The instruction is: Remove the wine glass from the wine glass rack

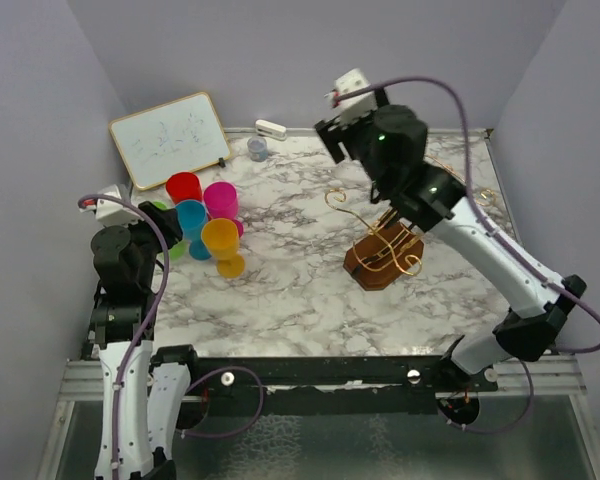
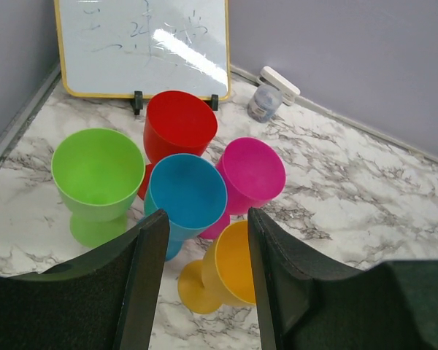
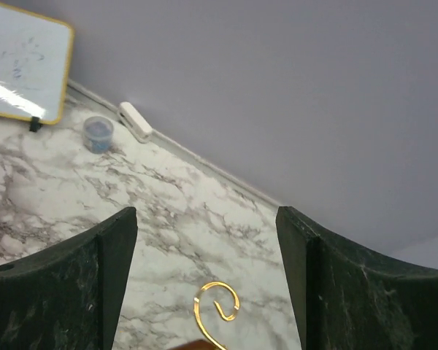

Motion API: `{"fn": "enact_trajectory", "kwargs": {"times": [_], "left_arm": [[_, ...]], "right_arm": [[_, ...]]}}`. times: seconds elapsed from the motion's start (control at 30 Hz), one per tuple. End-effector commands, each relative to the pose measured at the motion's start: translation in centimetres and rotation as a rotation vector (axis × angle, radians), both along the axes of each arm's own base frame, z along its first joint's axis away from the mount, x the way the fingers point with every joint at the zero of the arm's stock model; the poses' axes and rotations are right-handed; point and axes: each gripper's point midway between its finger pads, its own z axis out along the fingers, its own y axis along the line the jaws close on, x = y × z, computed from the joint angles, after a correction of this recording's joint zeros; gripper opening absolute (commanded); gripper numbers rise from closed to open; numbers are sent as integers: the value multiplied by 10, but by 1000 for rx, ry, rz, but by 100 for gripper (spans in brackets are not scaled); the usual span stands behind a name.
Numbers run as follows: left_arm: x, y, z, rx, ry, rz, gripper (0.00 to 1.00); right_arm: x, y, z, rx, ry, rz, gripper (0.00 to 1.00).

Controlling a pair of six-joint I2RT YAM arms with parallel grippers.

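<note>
Marble tabletop, lilac walls, wine glass rack

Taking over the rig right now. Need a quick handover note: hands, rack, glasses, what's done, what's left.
Left hand: open, empty, at the cluster of five coloured plastic goblets, which is left of the rack.
Right hand: open, empty, above the copper-coloured wire wine glass rack with a brown wooden base. One spiral arm end shows between its fingers.
Done: no glass is visible hanging on the rack, though the right arm covers part of it.
Left: check that the rack is bare. If it is, probably just retract both arms.
</note>
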Motion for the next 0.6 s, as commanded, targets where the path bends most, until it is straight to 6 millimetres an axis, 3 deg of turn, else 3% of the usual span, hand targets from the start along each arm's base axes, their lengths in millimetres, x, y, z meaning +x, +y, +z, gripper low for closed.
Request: {"fn": "enact_trajectory", "kwargs": {"times": [0.0, 0.07, 0.3, 0.43, 0.57], "left_arm": [[3, -12, 11, 88, -47, -63, 50], [5, -24, 15, 116, -57, -115, 50], [-5, -46, 15, 145, -61, -211, 50], [-16, -55, 4, 129, -58, -258, 50], [-24, -59, -14, 113, -23, -286, 49]], "right_arm": [[-21, -87, 27, 427, 181, -45, 77], [-41, -113, 18, 497, 234, -73, 77], [-139, -161, -46, 665, 377, -43, 72], [-171, -174, -67, 705, 391, 4, 66], [-179, -167, -99, 617, 466, 39, 57]]}}
